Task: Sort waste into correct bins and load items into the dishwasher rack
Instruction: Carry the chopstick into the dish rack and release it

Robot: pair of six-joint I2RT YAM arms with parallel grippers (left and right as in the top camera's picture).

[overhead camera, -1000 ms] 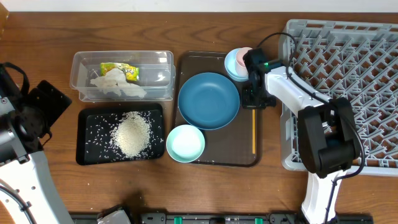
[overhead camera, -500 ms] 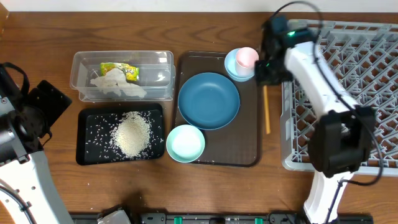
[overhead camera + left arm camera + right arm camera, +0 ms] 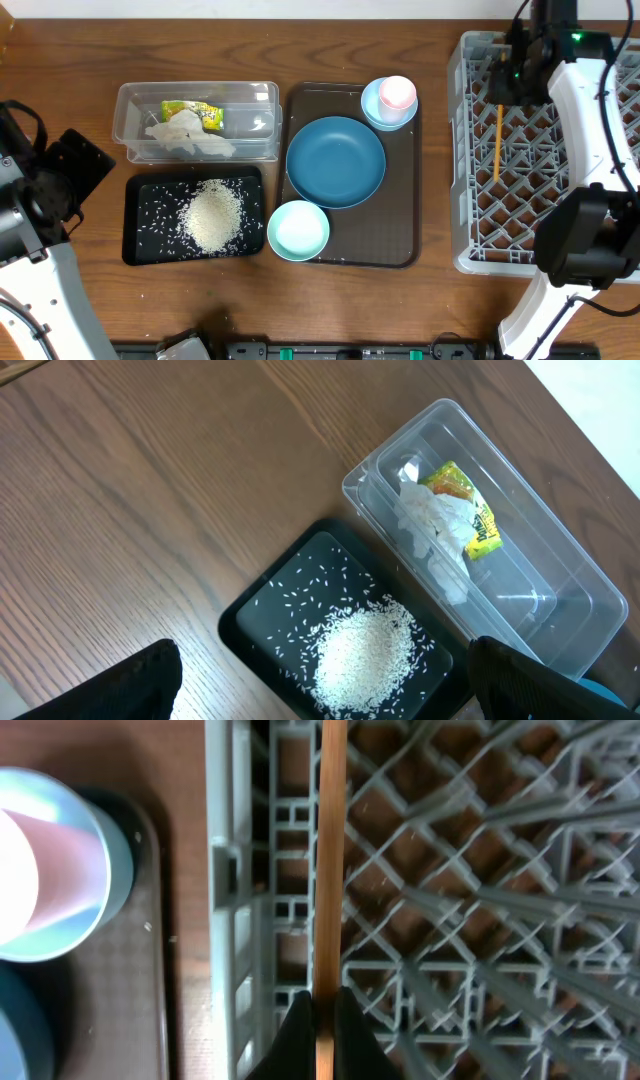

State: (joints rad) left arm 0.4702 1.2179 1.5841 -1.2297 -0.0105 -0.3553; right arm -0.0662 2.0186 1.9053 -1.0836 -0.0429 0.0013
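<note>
My right gripper [image 3: 507,85] is shut on a thin wooden chopstick [image 3: 497,145] and holds it over the left part of the grey dishwasher rack [image 3: 465,200]. In the right wrist view the gripper [image 3: 322,1020] pinches the chopstick [image 3: 333,840] above the rack lattice [image 3: 450,870]. The dark blue dish [image 3: 335,162], mint bowl [image 3: 298,230] and light blue bowl [image 3: 378,117] holding the pink cup [image 3: 397,93] sit on the brown tray [image 3: 385,235]. Tissue [image 3: 185,137] and wrapper [image 3: 195,113] lie in the clear tub [image 3: 255,100]. Rice [image 3: 212,215] lies in the black tray [image 3: 140,215]. My left gripper [image 3: 325,690] is open to the left of the rice [image 3: 365,655].
The left arm [image 3: 40,190] stands at the table's left edge, apart from the bins. The rack takes up the right side of the table. The tub and black tray sit one behind the other left of the brown tray.
My right gripper has carried the chopstick from the brown tray's right edge up and to the right, over the rack. The left arm has not moved.
</note>
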